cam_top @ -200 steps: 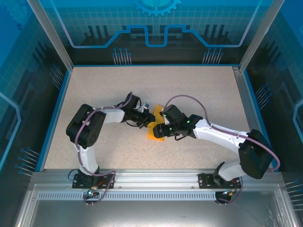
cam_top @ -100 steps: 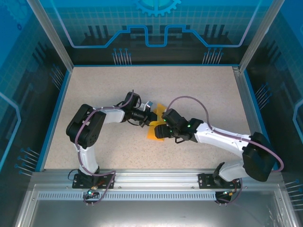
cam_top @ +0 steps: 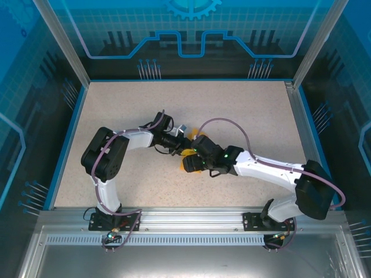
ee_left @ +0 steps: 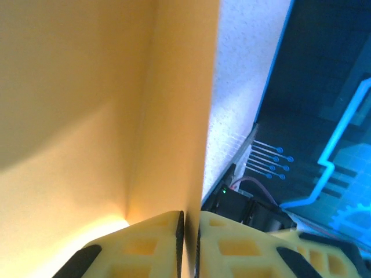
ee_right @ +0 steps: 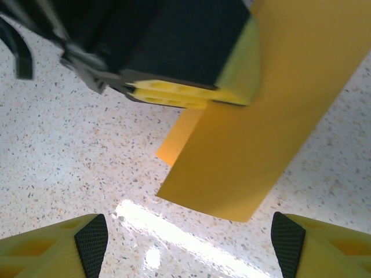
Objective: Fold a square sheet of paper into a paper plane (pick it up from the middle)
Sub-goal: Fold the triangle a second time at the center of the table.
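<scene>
My left gripper (ee_left: 188, 229) is pinched shut on the sheet of paper (ee_left: 87, 116), which juts out past its fingertips over the table (ee_right: 69, 150). My right gripper (ee_right: 188, 243) stands wide, the flap just ahead between its jaws (untouched, I think). Closing off-centre could tug it loose or crumple the crease.

top: overhead, far | wrists: close | shared: square sheet of paper (ee_right: 261, 116)

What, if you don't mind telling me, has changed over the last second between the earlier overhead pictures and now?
The right gripper slid left toward the left gripper, over the square sheet of paper, hiding more of it from above; its jaws are open and not touching the sheet. The left gripper stayed roughly in place, jaws shut on the sheet.
</scene>
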Robot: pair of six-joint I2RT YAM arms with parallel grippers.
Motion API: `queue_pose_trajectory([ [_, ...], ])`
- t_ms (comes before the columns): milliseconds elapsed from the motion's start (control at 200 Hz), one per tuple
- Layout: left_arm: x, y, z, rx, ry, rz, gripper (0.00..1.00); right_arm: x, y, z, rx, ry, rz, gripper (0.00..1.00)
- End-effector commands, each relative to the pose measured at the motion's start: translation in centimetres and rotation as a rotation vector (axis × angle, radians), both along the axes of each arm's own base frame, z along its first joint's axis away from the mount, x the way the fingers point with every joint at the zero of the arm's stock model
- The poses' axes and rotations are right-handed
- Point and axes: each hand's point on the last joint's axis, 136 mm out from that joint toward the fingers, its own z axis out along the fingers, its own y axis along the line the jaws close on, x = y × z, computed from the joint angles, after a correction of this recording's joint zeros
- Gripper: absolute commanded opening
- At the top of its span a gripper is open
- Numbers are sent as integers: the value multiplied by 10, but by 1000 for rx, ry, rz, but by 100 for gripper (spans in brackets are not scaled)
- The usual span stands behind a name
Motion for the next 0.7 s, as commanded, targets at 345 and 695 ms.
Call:
queue_pose_trajectory([
  [345,0,2,11,38,-22,-18,13,2,21,-19,-235,-79,37,76],
  [695,-3,1,15,12,-18,-28,13,5,21,-29,-357,-114,13,63],
])
